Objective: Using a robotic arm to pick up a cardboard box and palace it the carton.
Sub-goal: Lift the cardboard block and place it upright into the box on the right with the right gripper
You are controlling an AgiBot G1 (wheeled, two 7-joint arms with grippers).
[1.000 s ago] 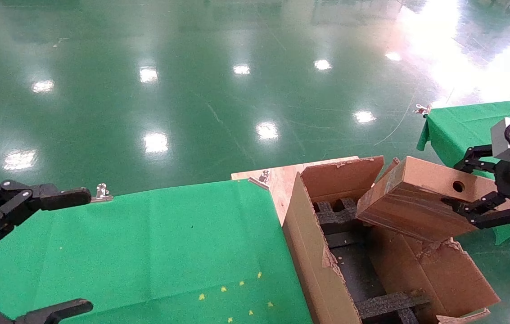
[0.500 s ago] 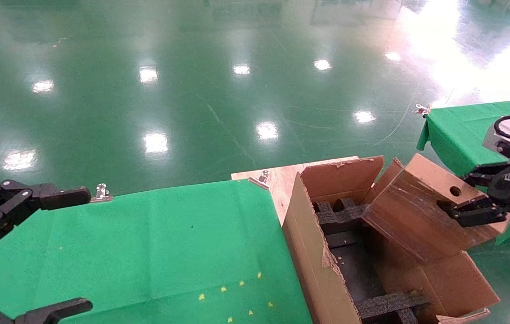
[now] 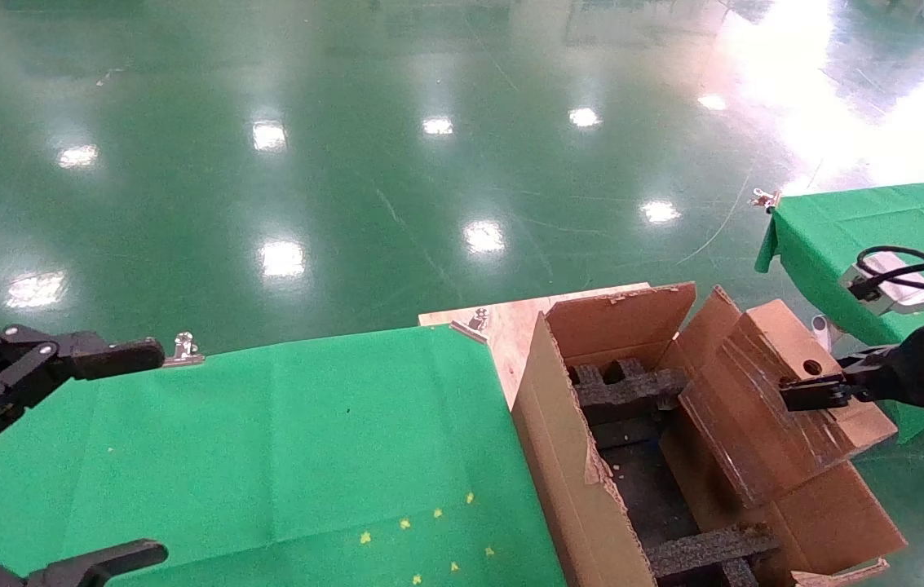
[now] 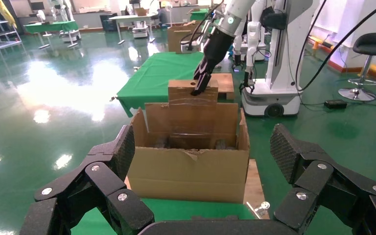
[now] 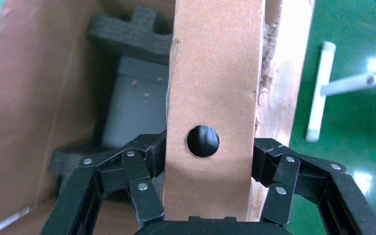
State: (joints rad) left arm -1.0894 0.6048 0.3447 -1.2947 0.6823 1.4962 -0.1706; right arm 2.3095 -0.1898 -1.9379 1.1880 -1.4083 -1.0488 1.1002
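The cardboard box (image 3: 759,416), small, brown, with a round hole (image 3: 812,368), is tilted steeply with its lower end inside the right side of the carton (image 3: 568,465). My right gripper (image 3: 824,385) is shut on its upper end, one finger on each side. The right wrist view shows the box (image 5: 215,83) between the fingers (image 5: 142,196) of the right gripper (image 5: 208,161), above the carton's foam (image 5: 127,34). My left gripper (image 3: 160,453) is open and empty over the green table; in the left wrist view it (image 4: 203,161) faces the carton (image 4: 188,171) and the box (image 4: 192,95).
Black foam inserts (image 3: 625,391) line the carton's floor. A green-clothed table (image 3: 266,440) is left of the carton, with a wooden board (image 3: 510,322) at its corner. A second green table (image 3: 853,228) is at right. The white right arm (image 4: 227,22) shows beyond the carton.
My right gripper has moved down and turned, tipping the cardboard box steeper and lowering its lower end into the carton. The left arm has not moved.
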